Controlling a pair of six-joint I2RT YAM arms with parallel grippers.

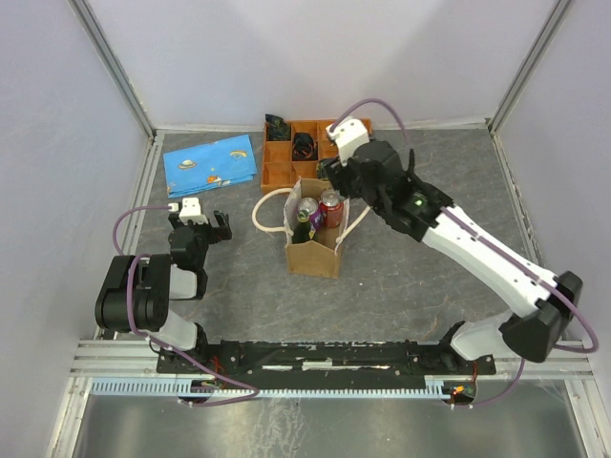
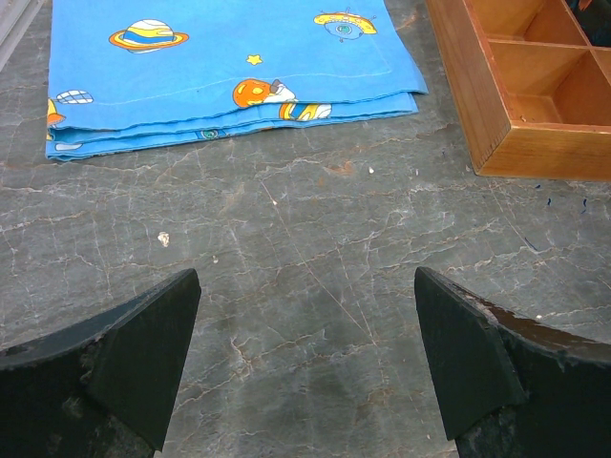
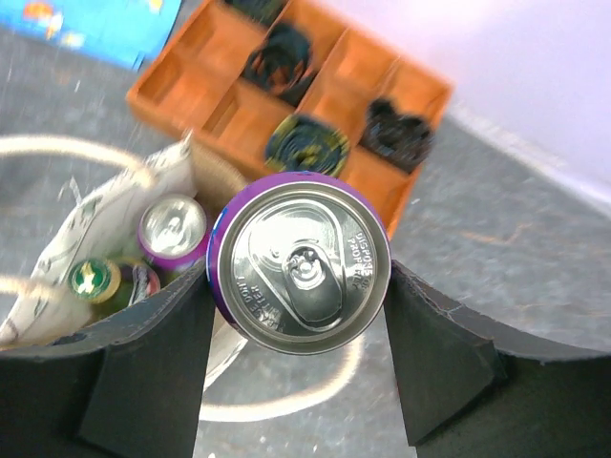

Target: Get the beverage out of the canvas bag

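My right jaws grasp a purple beverage can (image 3: 299, 262) by its sides, held over the far edge of the canvas bag (image 1: 313, 250). The bag stands upright on the desk (image 1: 420, 277) just before the orange tray (image 1: 286, 153), with two other cans and a green-capped bottle (image 3: 94, 280) inside. My left jaws hang released over bare desk, near the blue cloth (image 2: 229, 67).

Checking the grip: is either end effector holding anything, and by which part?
The right end effector grips a purple can by its opposite sides. The left end effector is open, holding nothing.
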